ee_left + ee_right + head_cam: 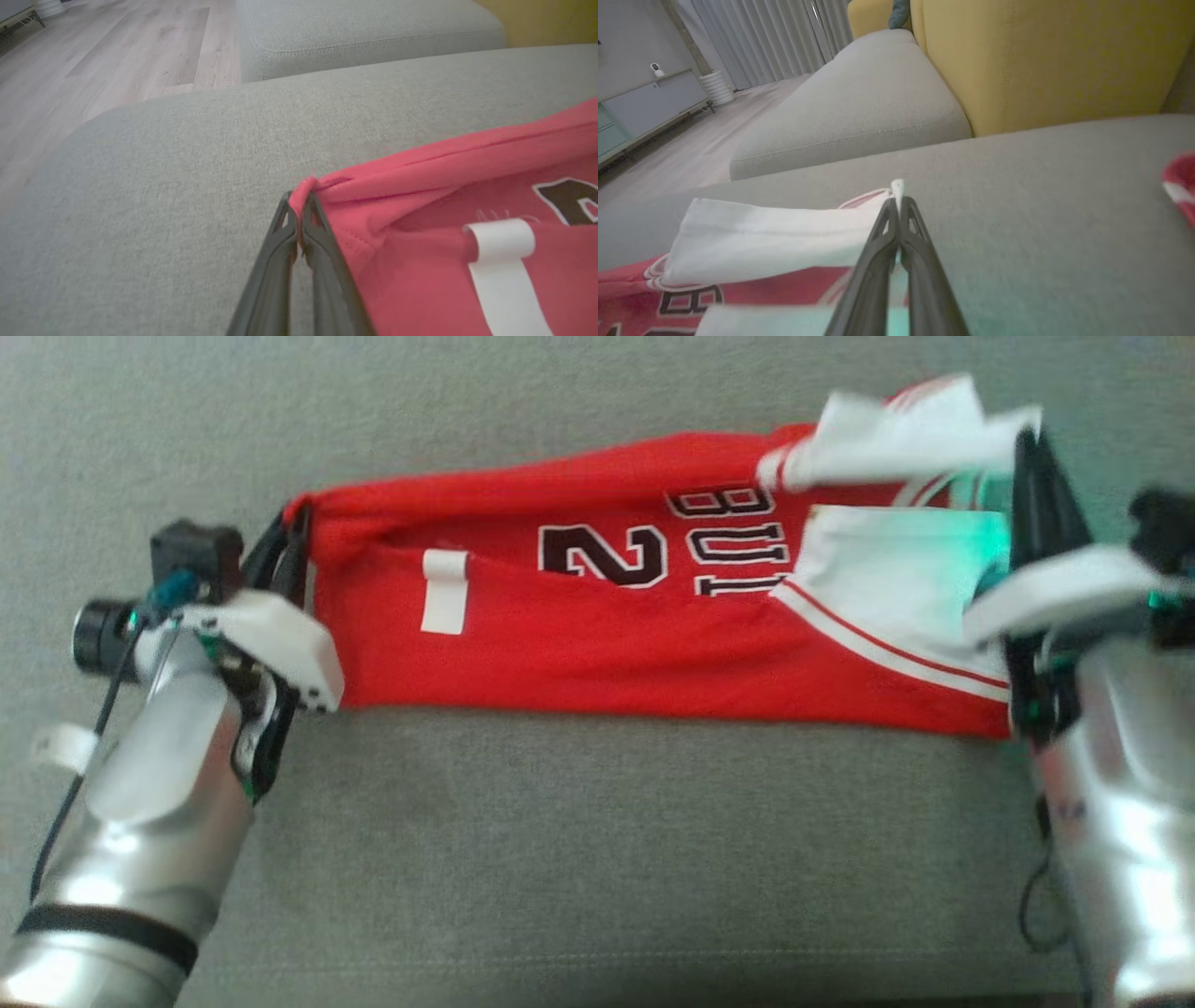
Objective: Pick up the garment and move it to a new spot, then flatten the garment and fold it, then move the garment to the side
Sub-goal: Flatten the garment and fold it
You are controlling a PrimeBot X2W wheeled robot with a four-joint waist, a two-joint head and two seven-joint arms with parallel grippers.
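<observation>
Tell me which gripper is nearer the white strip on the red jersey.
Left. The left gripper pinches the jersey at a corner just beside the white strip; the right gripper pinches white fabric at the far end.

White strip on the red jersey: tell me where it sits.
In the head view the white strip lies on the left part of the red jersey, between the left gripper, jaws shut on its corner, and the numeral 2.
</observation>
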